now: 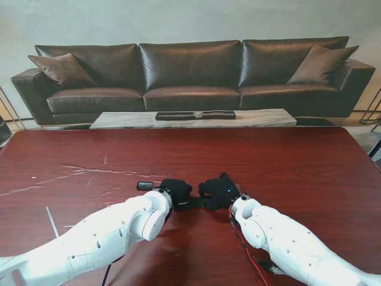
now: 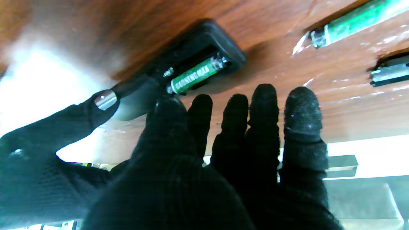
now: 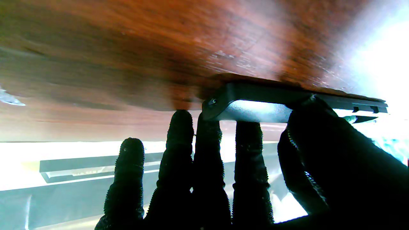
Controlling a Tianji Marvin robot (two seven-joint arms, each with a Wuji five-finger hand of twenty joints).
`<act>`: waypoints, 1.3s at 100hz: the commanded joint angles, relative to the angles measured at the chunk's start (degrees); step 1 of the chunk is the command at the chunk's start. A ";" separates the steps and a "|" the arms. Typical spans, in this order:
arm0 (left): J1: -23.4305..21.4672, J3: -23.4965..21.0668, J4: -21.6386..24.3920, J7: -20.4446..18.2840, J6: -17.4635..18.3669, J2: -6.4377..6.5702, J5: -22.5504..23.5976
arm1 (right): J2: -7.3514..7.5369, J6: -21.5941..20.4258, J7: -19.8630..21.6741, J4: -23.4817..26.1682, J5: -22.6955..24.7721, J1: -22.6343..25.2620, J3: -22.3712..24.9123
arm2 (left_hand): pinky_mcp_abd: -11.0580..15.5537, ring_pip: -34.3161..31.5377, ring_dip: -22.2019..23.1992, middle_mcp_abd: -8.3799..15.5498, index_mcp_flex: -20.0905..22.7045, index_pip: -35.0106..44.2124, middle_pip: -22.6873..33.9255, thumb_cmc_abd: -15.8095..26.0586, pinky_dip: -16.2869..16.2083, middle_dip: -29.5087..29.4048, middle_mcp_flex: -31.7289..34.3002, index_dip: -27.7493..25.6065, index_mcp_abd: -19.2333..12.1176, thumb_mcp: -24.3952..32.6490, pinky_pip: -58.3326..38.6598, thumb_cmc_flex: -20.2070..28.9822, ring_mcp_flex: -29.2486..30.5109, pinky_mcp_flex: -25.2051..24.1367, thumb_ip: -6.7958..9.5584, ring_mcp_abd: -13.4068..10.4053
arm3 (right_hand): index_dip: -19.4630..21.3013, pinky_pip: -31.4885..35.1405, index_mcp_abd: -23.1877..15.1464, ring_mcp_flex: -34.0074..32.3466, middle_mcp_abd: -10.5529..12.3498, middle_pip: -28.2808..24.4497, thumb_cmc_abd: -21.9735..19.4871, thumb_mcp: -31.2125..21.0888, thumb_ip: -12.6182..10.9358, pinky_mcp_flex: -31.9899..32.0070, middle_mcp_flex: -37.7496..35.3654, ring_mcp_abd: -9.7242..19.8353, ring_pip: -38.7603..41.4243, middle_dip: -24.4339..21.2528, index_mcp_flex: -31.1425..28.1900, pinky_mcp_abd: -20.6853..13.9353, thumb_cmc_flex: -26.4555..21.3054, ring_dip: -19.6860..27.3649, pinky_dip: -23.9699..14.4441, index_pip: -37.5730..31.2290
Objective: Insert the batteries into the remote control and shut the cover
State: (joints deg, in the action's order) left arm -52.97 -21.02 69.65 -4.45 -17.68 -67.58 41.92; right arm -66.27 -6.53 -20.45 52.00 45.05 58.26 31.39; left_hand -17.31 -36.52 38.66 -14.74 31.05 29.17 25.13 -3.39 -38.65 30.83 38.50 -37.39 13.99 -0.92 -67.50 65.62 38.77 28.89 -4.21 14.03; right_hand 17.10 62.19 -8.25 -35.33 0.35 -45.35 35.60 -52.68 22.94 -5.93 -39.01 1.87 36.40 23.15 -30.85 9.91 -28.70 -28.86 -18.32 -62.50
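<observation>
The black remote (image 2: 204, 44) lies back-up on the red-brown table (image 1: 286, 173), its battery bay uncovered, with one green battery (image 2: 195, 75) seated in it. My right hand (image 1: 219, 190) is part open at the remote (image 3: 255, 99), thumb against its edge and fingers straight. My left hand (image 1: 175, 192) is open against the remote's other end, fingers (image 2: 265, 108) straight and thumb tip next to the battery. A second green battery (image 2: 358, 19) and a flat black piece (image 2: 389, 68), perhaps the cover, lie on the table left of that hand.
A small dark object (image 1: 144, 185) lies just left of my left hand. Pale scratches (image 1: 89, 173) mark the table on the left. Beyond the table's far edge are a low marble table (image 1: 193, 118) and a dark leather sofa (image 1: 190, 71).
</observation>
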 commanded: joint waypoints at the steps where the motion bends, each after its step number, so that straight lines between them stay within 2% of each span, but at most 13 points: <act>1: 0.40 0.35 -0.05 -0.49 -0.39 -0.16 -0.14 | -0.28 -0.07 0.91 -1.29 0.18 1.14 -0.78 | -0.63 -1.93 0.90 -2.03 0.07 1.75 1.11 0.11 -0.46 0.81 1.12 -0.99 0.12 -0.68 -1.90 2.06 1.08 0.67 1.63 0.00 | -0.31 1.49 -2.76 -4.45 -0.40 0.10 -2.51 -0.42 -0.92 0.07 -2.07 -0.40 0.80 -0.32 -1.84 0.76 -4.73 0.31 -1.76 -3.09; 30: 1.12 1.47 -0.27 -1.35 -0.57 -0.07 0.22 | -0.37 -0.31 0.54 -1.61 0.01 1.18 -0.68 | 0.92 -3.36 1.50 -1.20 -0.84 6.15 2.56 -4.28 0.01 1.66 2.04 -0.06 -0.85 0.36 -3.35 4.82 2.18 2.49 2.32 -1.40 | -0.38 1.47 -2.73 -4.40 -0.40 0.11 -3.12 0.07 -1.04 0.20 -2.03 -0.42 0.81 -0.32 -1.81 0.77 -4.85 0.28 -1.77 -3.19; 56: 1.27 1.71 -0.14 -1.83 -0.03 0.26 0.64 | -0.40 -0.37 0.55 -1.73 -0.14 1.22 -0.61 | 1.75 -3.07 1.33 -1.06 -1.38 6.97 2.73 -5.41 0.35 1.70 1.78 0.67 -0.96 0.30 -3.03 5.07 2.06 2.61 2.53 -1.90 | -0.48 1.49 -2.67 -4.37 -0.41 0.11 -3.47 0.54 -1.13 0.20 -2.09 -0.48 0.83 -0.32 -1.80 0.78 -4.81 0.25 -1.78 -3.17; 76: 1.62 2.20 -0.31 -2.25 0.43 0.51 1.19 | -0.44 -0.43 0.62 -1.77 -0.27 1.20 -0.63 | 2.83 -2.99 1.08 -0.47 -1.40 8.41 3.30 -7.26 1.33 1.82 2.36 0.90 -1.69 1.09 -2.05 7.17 3.11 4.42 2.98 -2.90 | -0.48 1.50 -2.72 -4.43 -0.39 0.12 -3.56 0.74 -1.21 0.20 -2.10 -0.37 0.87 -0.33 -1.84 0.79 -4.88 0.23 -1.79 -3.18; 90: 1.82 2.50 -0.88 -2.05 1.03 0.57 1.61 | -0.48 -0.50 0.55 -1.85 -0.30 1.15 -0.69 | 3.67 -3.08 0.86 -0.02 -1.44 10.65 3.15 -8.04 2.44 6.73 3.76 1.93 -2.43 2.20 -1.45 8.34 4.10 5.92 3.31 -3.67 | -0.48 1.52 -2.68 -4.46 -0.36 0.12 -3.60 0.77 -1.24 0.16 -2.12 -0.36 0.87 -0.33 -1.87 0.81 -4.94 0.22 -1.80 -3.18; 93: 1.84 2.56 -1.05 -1.96 1.10 0.55 1.63 | -0.48 -0.53 0.52 -1.88 -0.29 1.13 -0.73 | 3.96 -3.10 0.80 0.19 -1.47 11.21 2.46 -8.25 2.73 8.28 4.20 2.19 -2.69 2.98 -1.28 8.34 4.34 6.38 2.92 -3.94 | -0.48 1.53 -2.71 -4.45 -0.36 0.08 -3.59 0.80 -1.23 0.15 -2.20 -0.40 0.87 -0.32 -1.89 0.86 -4.90 0.22 -1.81 -3.19; 130: 2.39 3.77 -2.79 -1.28 1.47 0.31 2.04 | -0.60 -0.74 0.42 -2.19 -0.52 1.00 -0.86 | 5.17 -3.37 0.38 1.44 -0.19 15.33 -0.36 -11.28 4.43 12.20 9.15 3.36 -4.67 9.00 0.11 8.34 7.06 9.86 2.50 -5.33 | -0.48 1.58 -2.64 -4.57 -0.40 0.13 -3.72 0.87 -1.27 0.11 -2.20 -0.39 0.92 -0.34 -1.95 0.89 -4.86 0.19 -1.83 -3.19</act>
State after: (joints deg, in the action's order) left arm -50.52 -17.61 68.25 -5.29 -16.18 -67.65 43.88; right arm -66.59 -7.13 -20.96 51.13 44.34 58.02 31.27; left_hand -12.68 -39.26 39.41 -13.21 30.44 42.65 25.76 -8.21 -35.32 42.14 44.84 -34.12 10.57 3.51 -67.81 68.48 44.83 37.51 -4.15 10.51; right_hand 16.46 62.27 -8.26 -35.32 0.35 -45.05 33.89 -50.39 23.12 -5.93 -39.36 2.48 37.47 22.49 -30.89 9.91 -29.13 -28.99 -18.78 -63.11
